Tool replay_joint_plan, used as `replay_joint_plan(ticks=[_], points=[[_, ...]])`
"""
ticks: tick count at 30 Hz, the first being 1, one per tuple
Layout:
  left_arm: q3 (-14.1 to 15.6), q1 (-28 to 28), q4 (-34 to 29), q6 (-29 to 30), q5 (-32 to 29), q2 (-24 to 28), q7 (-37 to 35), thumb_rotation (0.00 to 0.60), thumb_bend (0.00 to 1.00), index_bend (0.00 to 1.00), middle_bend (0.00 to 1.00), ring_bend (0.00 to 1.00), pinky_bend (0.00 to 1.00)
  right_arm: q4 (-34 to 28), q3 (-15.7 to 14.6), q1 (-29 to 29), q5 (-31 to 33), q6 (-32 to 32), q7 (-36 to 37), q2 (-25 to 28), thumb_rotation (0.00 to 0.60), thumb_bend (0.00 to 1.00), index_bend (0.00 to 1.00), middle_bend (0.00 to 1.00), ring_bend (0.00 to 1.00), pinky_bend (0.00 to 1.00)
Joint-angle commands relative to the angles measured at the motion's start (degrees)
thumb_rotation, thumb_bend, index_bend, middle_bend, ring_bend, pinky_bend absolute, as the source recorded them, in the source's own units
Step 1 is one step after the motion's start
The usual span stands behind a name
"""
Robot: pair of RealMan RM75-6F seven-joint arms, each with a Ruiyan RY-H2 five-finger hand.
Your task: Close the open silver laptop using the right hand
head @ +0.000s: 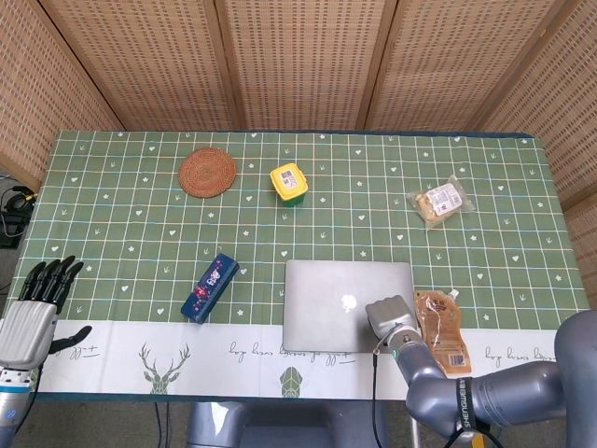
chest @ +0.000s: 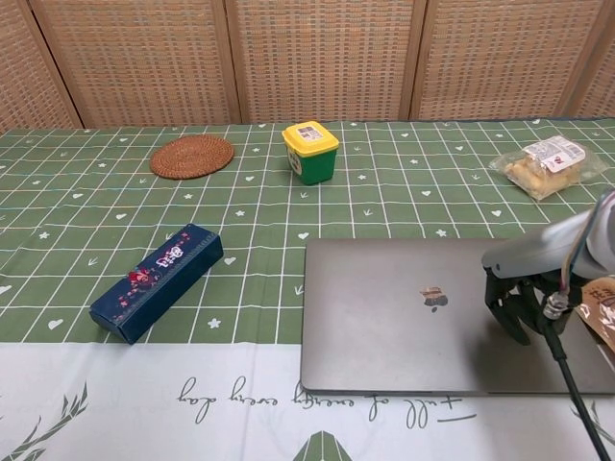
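The silver laptop [head: 336, 301] [chest: 404, 312] lies near the table's front edge with its lid flat down on the base. My right hand [head: 389, 317] [chest: 524, 293] presses its curled fingers on the lid's right side, close to the front right corner. My left hand [head: 33, 303] hangs at the table's front left corner, fingers extended and apart, holding nothing; the chest view does not show it.
A blue box [head: 209, 287] [chest: 159, 280] lies left of the laptop. An orange sauce pouch [head: 442, 322] sits just right of it. Further back are a yellow-lidded green tub [head: 289, 183] [chest: 310, 151], a woven coaster [head: 207, 171] [chest: 192, 155] and a snack bag [head: 440, 202] [chest: 543, 165].
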Motion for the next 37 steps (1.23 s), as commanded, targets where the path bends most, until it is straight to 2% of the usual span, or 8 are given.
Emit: replay_joint_plan(ticks=[1,5,10,14,17,21,29,37], points=[[0.0,0.0,0.0,0.0,-0.1,0.0,0.0,0.600,0.13,0.00,0.00,0.00,0.00,-0.8,-0.2,-0.2,-1.6,0.4,0.9,1.0,0.600,1.00,0.57,0.41,0.35,0.38],[-0.2,0.1,0.0,0.2,-0.2,0.1,-0.2,0.600,0.13,0.00,0.00,0.00,0.00,-2.7,0.2,-0.9,-5.0,0.8,2.8,3.3,0.600,0.99,0.50,0.33,0.27,0.29],[-0.5,0.3,0.1,0.8,-0.4,0.2,-0.4,0.600,0.13,0.00,0.00,0.00,0.00,-4.6,0.1,-4.7,-16.0,0.4,7.6,7.3,0.600,0.57,0.28,0.08,0.02,0.06],[-0.8,0.4,0.6,0.9,-0.8,-0.2,-0.2,0.600,0.13,0.00,0.00,0.00,0.00,-3.1,-1.9,-14.0,-37.8,4.9,16.7,9.0,0.600,0.35,0.13,0.00,0.00,0.01],[-1.0,0.3,1.1,0.8,-1.1,-0.7,0.2,0.600,0.13,0.00,0.00,0.00,0.00,2.4,-4.9,-23.0,-56.4,10.3,27.3,7.7,0.600,0.30,0.05,0.00,0.00,0.00],[-1.2,0.5,1.6,1.5,-1.1,-1.3,0.2,0.600,0.13,0.00,0.00,0.00,0.00,12.1,-8.3,-32.5,-73.7,16.9,44.6,5.6,0.600,0.26,0.00,0.00,0.00,0.00],[-1.3,0.8,3.3,3.0,-0.1,-2.8,0.5,0.600,0.13,0.00,0.00,0.00,0.00,38.0,-10.0,-45.1,-85.2,27.5,65.1,-1.5,0.600,0.20,0.00,0.00,0.00,0.00],[-1.3,0.6,3.9,2.5,-0.3,-3.8,1.4,0.600,0.13,0.00,0.00,0.00,0.00,48.4,-8.8,-49.2,-89.8,29.9,69.4,-5.2,0.600,0.19,0.00,0.00,0.00,0.00]])
